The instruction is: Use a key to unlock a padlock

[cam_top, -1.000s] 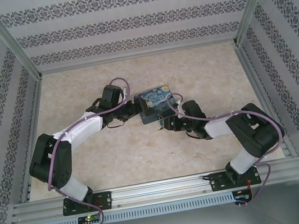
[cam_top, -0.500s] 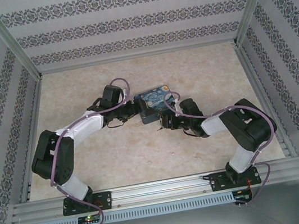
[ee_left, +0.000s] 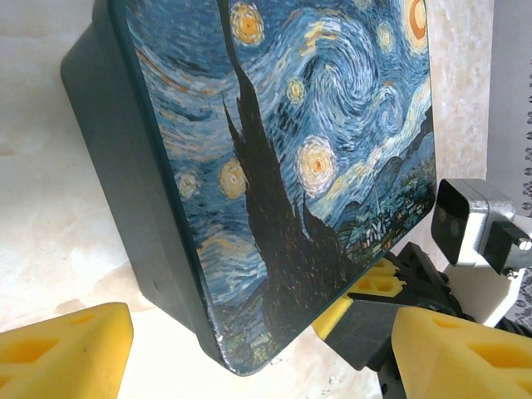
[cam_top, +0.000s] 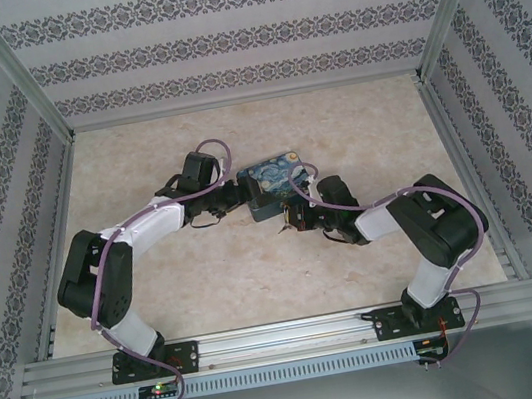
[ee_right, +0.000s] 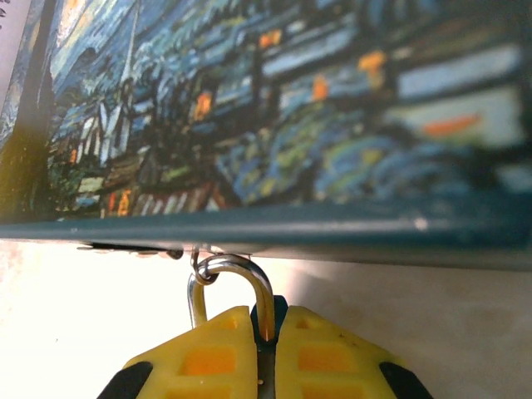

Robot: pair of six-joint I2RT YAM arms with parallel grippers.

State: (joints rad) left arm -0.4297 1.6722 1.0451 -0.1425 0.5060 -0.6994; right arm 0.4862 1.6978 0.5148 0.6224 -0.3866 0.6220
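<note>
Robot lab enclosure — aluminium frame [cam_top: 268, 342], patterned wall panels [cam_top: 221, 45]

The right claw [ee_right: 264, 326], its 2 yellow fingers [ee_right: 208, 357] closed, pinches the tiny padlock [ee_right: 242, 262], whose thin metal shackle hangs from the blue-and-yellow night-sky box [ee_right: 291, 108] above the pale counter [ee_right: 432, 320].

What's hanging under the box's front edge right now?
The padlock hangs by its metal shackle from a small ring under the box edge. The right gripper is shut on it, its yellow fingers hiding the lock body.
</note>
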